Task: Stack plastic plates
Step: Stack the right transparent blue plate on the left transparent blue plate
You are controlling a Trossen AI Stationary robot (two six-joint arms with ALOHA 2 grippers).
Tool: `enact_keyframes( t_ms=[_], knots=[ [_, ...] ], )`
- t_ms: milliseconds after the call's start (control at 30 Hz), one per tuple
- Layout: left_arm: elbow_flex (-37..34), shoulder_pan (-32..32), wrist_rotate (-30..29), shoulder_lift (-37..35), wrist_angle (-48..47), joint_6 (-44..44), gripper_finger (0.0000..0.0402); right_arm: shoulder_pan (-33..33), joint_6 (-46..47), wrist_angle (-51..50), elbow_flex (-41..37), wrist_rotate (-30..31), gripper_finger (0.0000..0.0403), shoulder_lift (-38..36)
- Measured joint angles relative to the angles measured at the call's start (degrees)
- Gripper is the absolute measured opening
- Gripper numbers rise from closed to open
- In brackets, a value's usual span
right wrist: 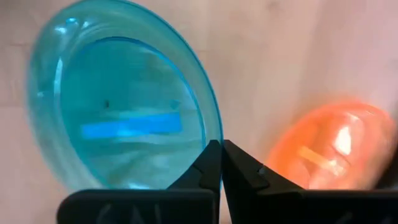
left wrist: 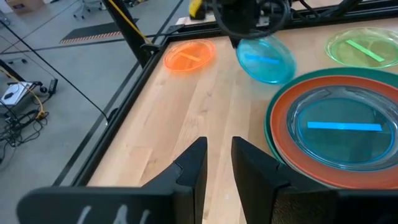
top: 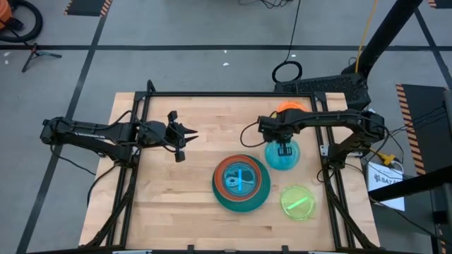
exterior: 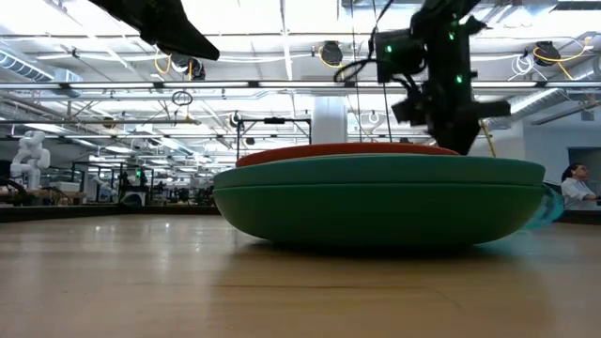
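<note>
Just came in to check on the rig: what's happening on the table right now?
The right end effector is shut on the rim of the small blue plate, tilting it up off the table. A stack of larger plates, teal at the bottom, sits mid-table. The lime plate and orange plate lie loose. The left end effector hovers apart, holding nothing.

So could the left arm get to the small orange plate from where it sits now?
Probably not easily. The orange plate lies at the table's far right edge, right behind the right tool, which is shut on the blue plate's rim. The right arm spans that corner, blocking the left tool.
</note>
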Motion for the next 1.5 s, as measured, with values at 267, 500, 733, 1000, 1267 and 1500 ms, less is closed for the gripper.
enact_keyframes(
  t_ms=[267,500,733,1000,1267,1500],
  knots=[
    [0.00,0.00,0.00,0.00,-0.01,-0.06,0.0081,0.00,5.52,-12.91,13.23,3.57,0.0002,-0.04],
    [0.00,0.00,0.00,0.00,0.00,-0.08,0.0081,-0.02,11.03,-17.74,23.64,4.04,0.0001,-0.07],
    [0.00,0.02,0.00,0.00,0.00,-0.11,0.0081,-0.70,19.39,-14.69,27.42,-11.59,0.0001,-0.11],
    [0.00,0.01,0.00,0.00,-0.01,-0.18,0.0081,1.76,28.74,-4.43,27.42,-15.88,0.0000,0.96],
    [0.00,0.00,0.00,0.00,0.00,-0.17,0.0081,5.76,34.92,-0.74,27.42,-15.29,0.0000,5.66],
    [0.00,0.00,0.00,0.00,-0.02,-0.19,0.0081,9.40,35.75,-0.73,27.42,-15.98,0.0000,12.93]
  ],
)
